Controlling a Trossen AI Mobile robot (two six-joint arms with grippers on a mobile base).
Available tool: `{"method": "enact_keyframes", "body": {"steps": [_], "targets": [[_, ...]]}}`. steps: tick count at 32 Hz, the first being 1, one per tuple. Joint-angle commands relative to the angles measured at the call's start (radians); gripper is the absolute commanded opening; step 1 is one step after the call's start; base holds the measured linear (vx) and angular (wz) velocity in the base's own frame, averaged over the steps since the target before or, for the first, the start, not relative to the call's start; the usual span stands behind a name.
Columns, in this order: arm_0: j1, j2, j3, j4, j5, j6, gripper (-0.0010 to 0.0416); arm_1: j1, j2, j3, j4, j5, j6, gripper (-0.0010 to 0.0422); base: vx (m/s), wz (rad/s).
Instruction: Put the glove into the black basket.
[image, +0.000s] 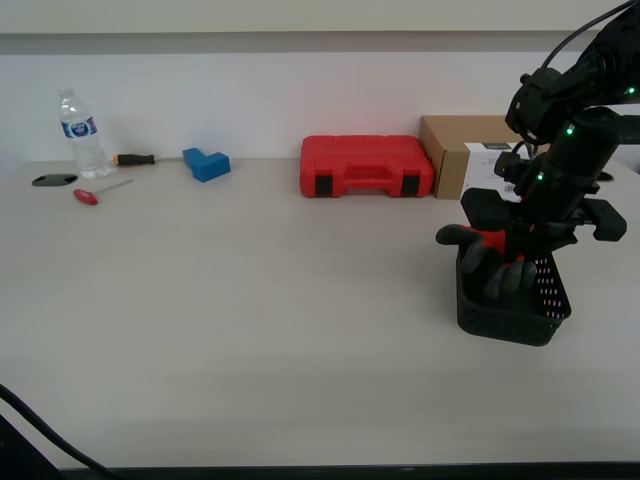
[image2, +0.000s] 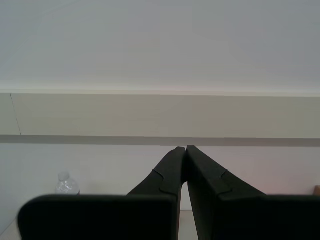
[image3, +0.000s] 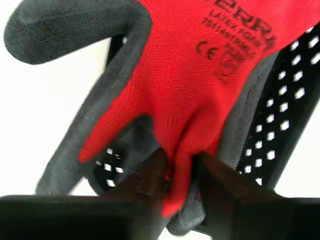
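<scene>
The glove (image3: 190, 90) is pinched by a fold of red knit in the first end effector (image3: 180, 172), held over the black basket (image: 510, 315) with its grey fingers hanging inside. The basket sits on the worktop (image: 250, 330), exterior view's right. The second end effector (image2: 185, 150) is seen closed, fingertips together, holding nothing.

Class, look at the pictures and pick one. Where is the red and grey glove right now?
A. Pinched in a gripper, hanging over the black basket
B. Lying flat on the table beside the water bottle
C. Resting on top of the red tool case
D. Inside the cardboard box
A: my first gripper is shut on the glove, whose fingers dangle into the black basket.
</scene>
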Motion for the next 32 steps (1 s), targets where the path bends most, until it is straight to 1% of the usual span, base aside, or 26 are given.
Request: {"method": "enact_keyframes", "body": {"steps": [1, 2, 6, 9, 13, 17, 32], "targets": [[0.000, 0.001, 0.000, -0.006, 0.041, -0.050, 0.0119, 0.000, 0.000, 0.000, 0.006, 0.001, 0.000, 0.0000, 0.000, 0.000], [0.000, 0.001, 0.000, -0.006, 0.040, -0.055, 0.0122, 0.000, 0.000, 0.000, 0.005, 0.001, 0.000, 0.0000, 0.000, 0.000], [0.000, -0.003, 0.002, -0.005, 0.039, -0.053, 0.0123, 0.000, 0.000, 0.000, 0.005, 0.001, 0.000, 0.0000, 0.000, 0.000], [0.000, -0.030, 0.002, 0.011, 0.034, -0.053, 0.0123, 0.000, 0.000, 0.000, 0.006, 0.001, 0.000, 0.0000, 0.000, 0.000], [0.000, -0.138, 0.001, 0.105, 0.035, -0.053, 0.0123, 0.000, 0.000, 0.000, 0.006, 0.001, 0.000, 0.0000, 0.000, 0.000], [0.000, -0.198, 0.001, 0.182, 0.044, -0.055, 0.0123, 0.000, 0.000, 0.000, 0.005, 0.001, 0.000, 0.0000, 0.000, 0.000], [0.001, -0.198, 0.001, 0.186, 0.043, -0.053, 0.0123, 0.000, 0.000, 0.000, 0.005, 0.001, 0.000, 0.0000, 0.000, 0.000]]}}
